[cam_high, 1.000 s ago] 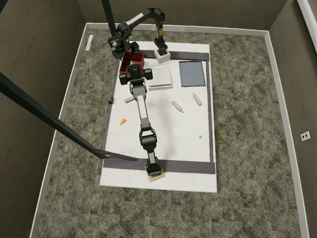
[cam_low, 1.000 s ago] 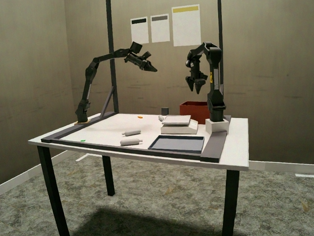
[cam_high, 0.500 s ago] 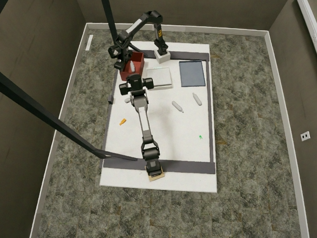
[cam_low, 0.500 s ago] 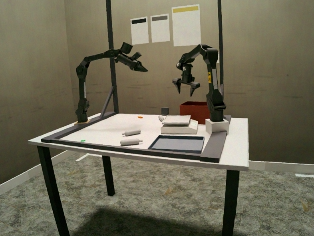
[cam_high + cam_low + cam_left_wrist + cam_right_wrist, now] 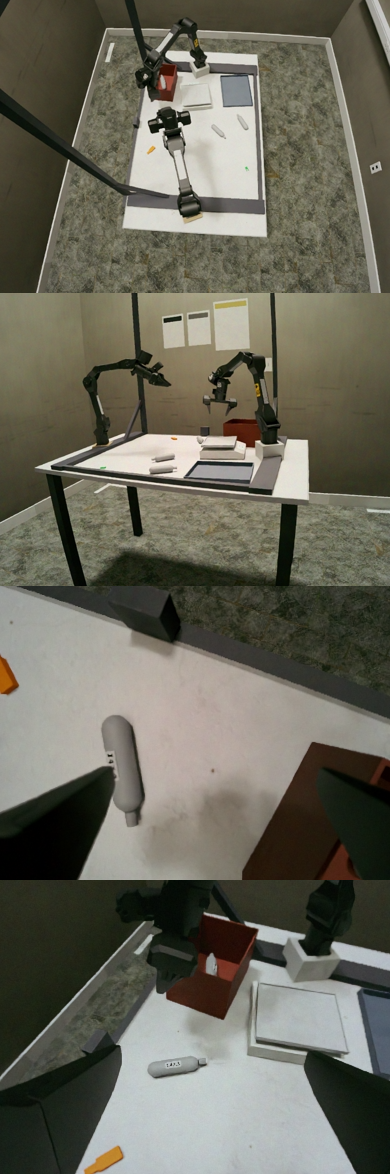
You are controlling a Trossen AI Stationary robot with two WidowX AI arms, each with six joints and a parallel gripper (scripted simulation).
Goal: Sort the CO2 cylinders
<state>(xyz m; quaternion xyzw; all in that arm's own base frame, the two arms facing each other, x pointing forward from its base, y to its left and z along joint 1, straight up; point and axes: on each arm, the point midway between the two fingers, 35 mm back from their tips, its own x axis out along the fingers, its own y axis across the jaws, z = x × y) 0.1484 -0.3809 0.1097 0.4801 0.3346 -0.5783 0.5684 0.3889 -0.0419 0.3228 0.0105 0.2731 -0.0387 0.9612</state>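
Apparently fetching the near-bin cylinder (image 5: 199, 439) (image 5: 125, 761) (image 5: 174, 1066) | left gripper (image 5: 153, 94) (image 5: 218, 414) (image 5: 216, 770) (image 5: 164, 987) wide, empty | right gripper (image 5: 168, 119) (image 5: 170, 385) (image 5: 213, 1051) likewise | next: descend, grip, weigh

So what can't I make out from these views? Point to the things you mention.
- Scale (image 5: 195, 94) (image 5: 219, 441) (image 5: 300, 1017) readout: too small, top and exterior.
- Stamps on two cylinders (image 5: 217, 130) (image 5: 242, 122) (image 5: 162, 457) (image 5: 162, 469) near the tray (image 5: 236, 90) (image 5: 219, 471) (image 5: 380, 1030): not legible, top and exterior.
- Binned cylinder (image 5: 162, 82) (image 5: 211, 964): lower end behind bin (image 5: 169, 94) (image 5: 240, 431) (image 5: 295, 811) (image 5: 205, 997) wall, right wrist.
- Third loose cylinder (image 5: 199, 439) (image 5: 122, 761) (image 5: 175, 1066): stamp partly behind left claw (image 5: 153, 91) (image 5: 218, 414) (image 5: 217, 768) (image 5: 172, 982), left wrist.

An orange piece (image 5: 151, 149) (image 5: 173, 438) (image 5: 6, 676) (image 5: 104, 1160) and a green scrap (image 5: 246, 168) (image 5: 102, 467) lie apart.
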